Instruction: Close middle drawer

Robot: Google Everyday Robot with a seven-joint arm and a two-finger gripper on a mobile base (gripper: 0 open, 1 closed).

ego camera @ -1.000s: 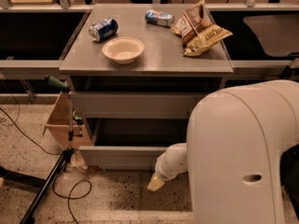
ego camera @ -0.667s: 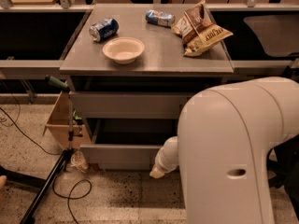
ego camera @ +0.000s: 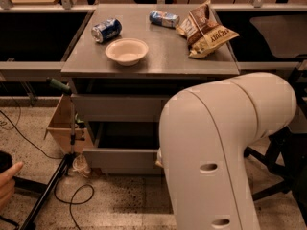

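The middle drawer is a wide grey drawer with a flat, handle-less front. It stands pulled out below the cabinet's taller top drawer front, and its dark inside shows behind the panel. My white arm fills the lower right and covers the drawer's right part. Of my gripper only a small pale bit shows past the arm's left edge, right by the drawer's front panel. The rest of it is hidden.
On the cabinet top lie a white bowl, a blue can, a second can and snack bags. A cardboard box, a tripod stand and floor cables are at the left. A person's hand shows at the lower left. A chair base is at the right.
My arm has swung left and nearer the camera, so it now covers the gripper and more of the drawer. A hand has come into view at the lower left.
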